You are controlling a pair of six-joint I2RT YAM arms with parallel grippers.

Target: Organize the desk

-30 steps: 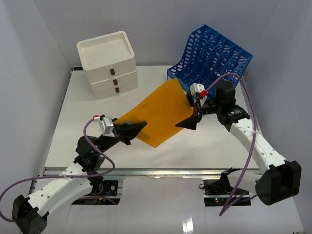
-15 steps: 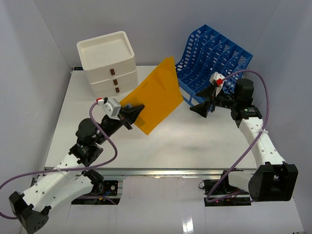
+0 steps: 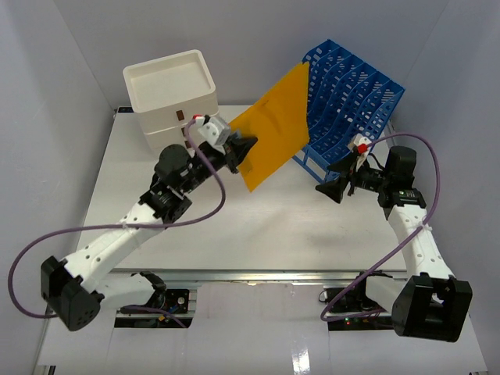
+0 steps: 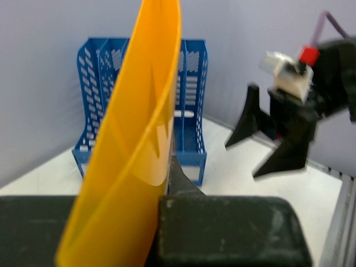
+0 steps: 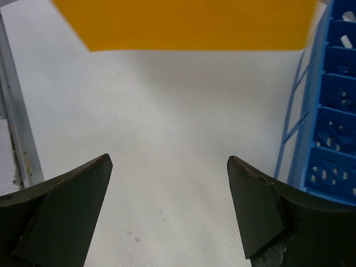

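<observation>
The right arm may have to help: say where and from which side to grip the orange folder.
Best bet: the free lower edge of the orange folder, from the right, one finger on each face. The thin sheet hangs tilted above the desk, the left gripper pinching its left edge, the blue file rack close behind. The open right gripper faces that edge.

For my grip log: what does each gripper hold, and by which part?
The left gripper pinches the orange folder by its left edge, seen from above. The right gripper holds nothing.

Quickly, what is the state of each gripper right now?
The left gripper is closed on the thin orange plastic folder.
The right gripper is open and holds nothing.
</observation>
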